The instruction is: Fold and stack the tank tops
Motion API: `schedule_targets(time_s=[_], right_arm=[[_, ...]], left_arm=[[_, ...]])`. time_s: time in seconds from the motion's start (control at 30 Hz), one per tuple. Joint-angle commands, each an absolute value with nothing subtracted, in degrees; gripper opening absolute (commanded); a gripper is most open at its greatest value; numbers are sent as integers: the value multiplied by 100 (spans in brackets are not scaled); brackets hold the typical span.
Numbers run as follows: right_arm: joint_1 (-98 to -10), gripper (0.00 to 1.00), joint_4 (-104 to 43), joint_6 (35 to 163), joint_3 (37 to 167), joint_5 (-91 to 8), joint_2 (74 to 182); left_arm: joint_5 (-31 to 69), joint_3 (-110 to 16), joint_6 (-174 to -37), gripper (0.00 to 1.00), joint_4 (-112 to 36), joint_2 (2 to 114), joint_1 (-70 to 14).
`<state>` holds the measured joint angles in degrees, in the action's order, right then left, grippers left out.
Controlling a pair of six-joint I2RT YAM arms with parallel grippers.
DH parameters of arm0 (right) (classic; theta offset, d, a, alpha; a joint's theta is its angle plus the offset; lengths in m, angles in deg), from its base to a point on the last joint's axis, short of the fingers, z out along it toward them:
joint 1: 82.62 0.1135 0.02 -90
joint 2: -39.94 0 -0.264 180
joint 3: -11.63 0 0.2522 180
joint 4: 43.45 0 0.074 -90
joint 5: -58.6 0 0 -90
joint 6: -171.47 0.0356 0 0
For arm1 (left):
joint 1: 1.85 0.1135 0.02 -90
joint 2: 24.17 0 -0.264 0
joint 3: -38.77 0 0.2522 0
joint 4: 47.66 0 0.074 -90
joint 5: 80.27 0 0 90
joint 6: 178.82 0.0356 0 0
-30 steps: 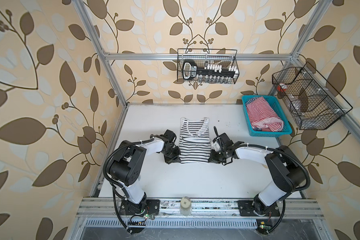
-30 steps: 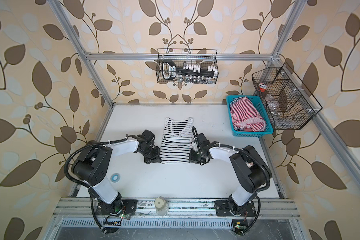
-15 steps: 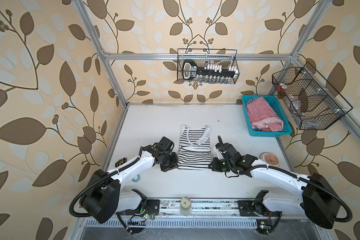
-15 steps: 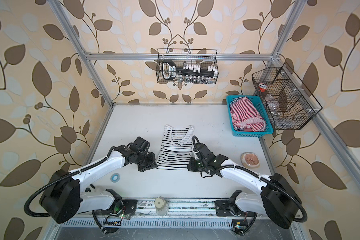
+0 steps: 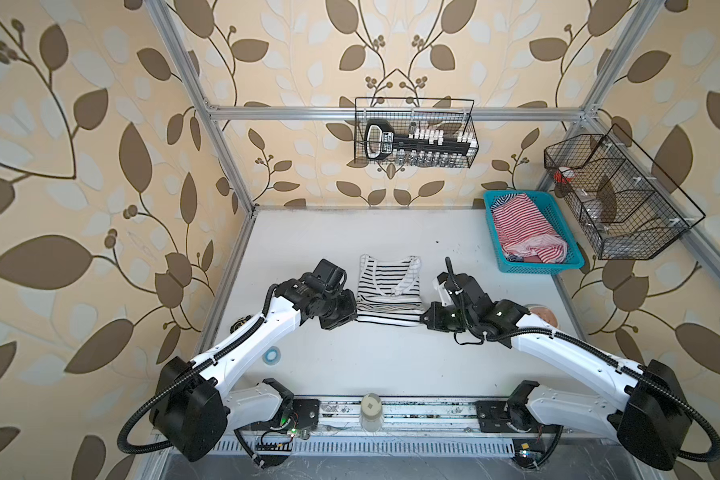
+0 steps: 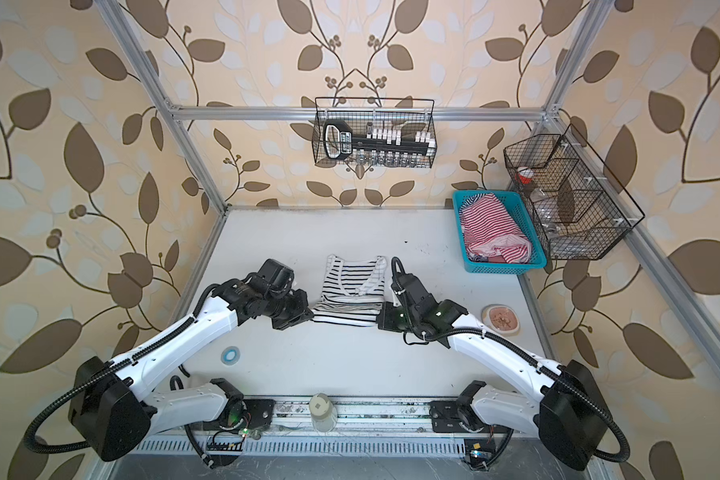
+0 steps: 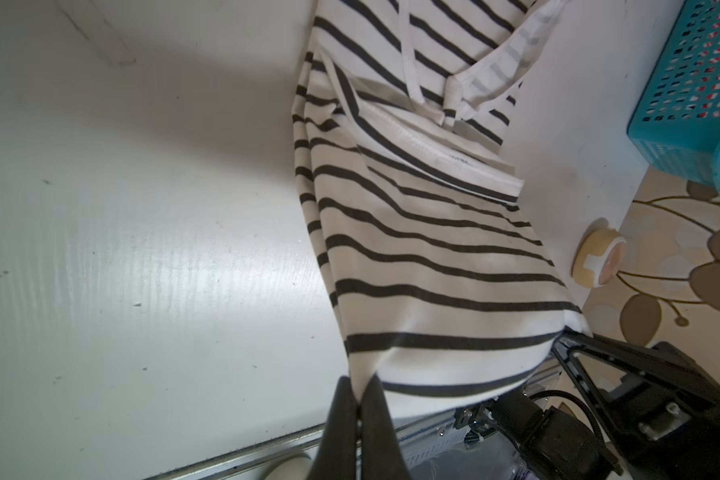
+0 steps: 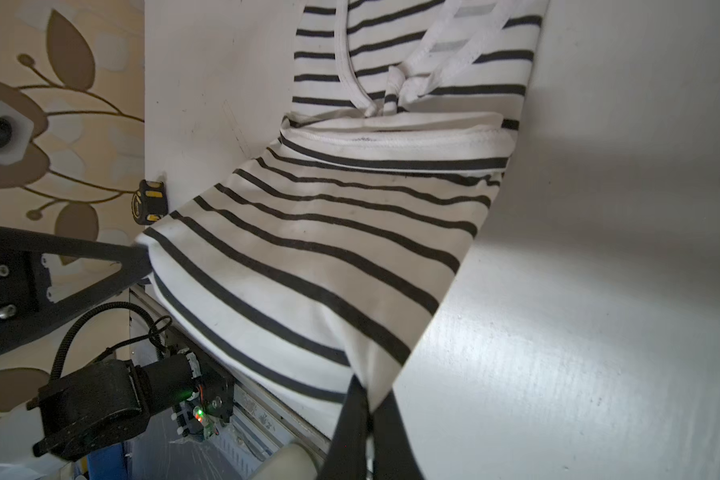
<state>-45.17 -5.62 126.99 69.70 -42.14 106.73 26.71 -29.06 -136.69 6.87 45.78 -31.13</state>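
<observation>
We see the white knit tank top with thin black stripes point(image 5: 388, 291) mid-table, its near fold lifted: left gripper point(image 7: 360, 399) and right gripper point(image 8: 368, 401) each pinch a corner. The red-striped white top point(image 5: 524, 235) lies, apparently crumpled, in the turquoise plastic basket point(image 5: 558, 268).

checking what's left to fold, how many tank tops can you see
2. The black-striped tank top lies mid-table, part folded, its near corners pinched by the left gripper and right gripper. The red-striped tank top sits bunched in the blue basket; more may be hidden beneath.
</observation>
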Motion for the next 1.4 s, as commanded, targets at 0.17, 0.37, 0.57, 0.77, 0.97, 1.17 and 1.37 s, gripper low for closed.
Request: schedule_targets(time_s=[0.17,0.37,0.57,0.77,0.97,1.17,1.37], right_arm=[[-5143,0,-429,12216,7720,-4741,11237],[-5607,0,-453,11892,8208,-5209,11990],[-5933,0,-455,11686,8766,-5516,12704],[-6254,0,-547,11615,9256,-5910,13398],[-6379,0,-473,11494,9632,-5991,13713],[-6356,0,-655,11579,9087,-5989,13257],[-6039,0,-917,11823,8135,-5798,12402]], left_arm=[[2489,-3850,-13266,0,872,5322,-2952],[2646,-4440,-13037,0,822,6031,-2644],[2856,-5078,-12863,0,784,6767,-2332],[3021,-5711,-12701,0,880,7456,-2121],[3128,-6106,-12612,0,911,7778,-2022],[3223,-5640,-12761,0,733,7394,-2068],[3119,-4861,-12896,0,666,6725,-2470]])
